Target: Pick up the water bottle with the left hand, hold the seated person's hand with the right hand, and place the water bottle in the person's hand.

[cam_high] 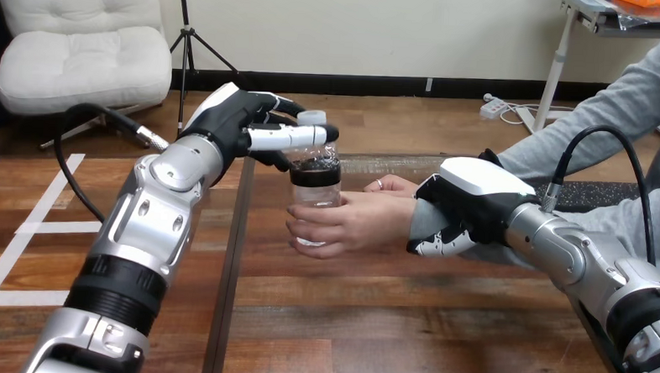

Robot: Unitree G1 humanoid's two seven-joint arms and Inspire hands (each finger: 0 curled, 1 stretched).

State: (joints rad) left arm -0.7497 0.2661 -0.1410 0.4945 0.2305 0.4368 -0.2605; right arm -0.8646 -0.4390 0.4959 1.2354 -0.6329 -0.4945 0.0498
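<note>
Both hands engaged: left hand (237, 119) clamps the upright water bottle (315, 173) by its neck, mid-surface. At its 3 o'clock, right hand (477, 197) curls round the person's wrist (416, 217). The person's hand (354, 221) wraps the bottle, so release slowly.

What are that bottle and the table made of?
The water bottle looks like clear plastic, glossy: you see through its wall, and it has a white cap. The table looks like brown wood planks with matte grain, though it could be laminate.
</note>
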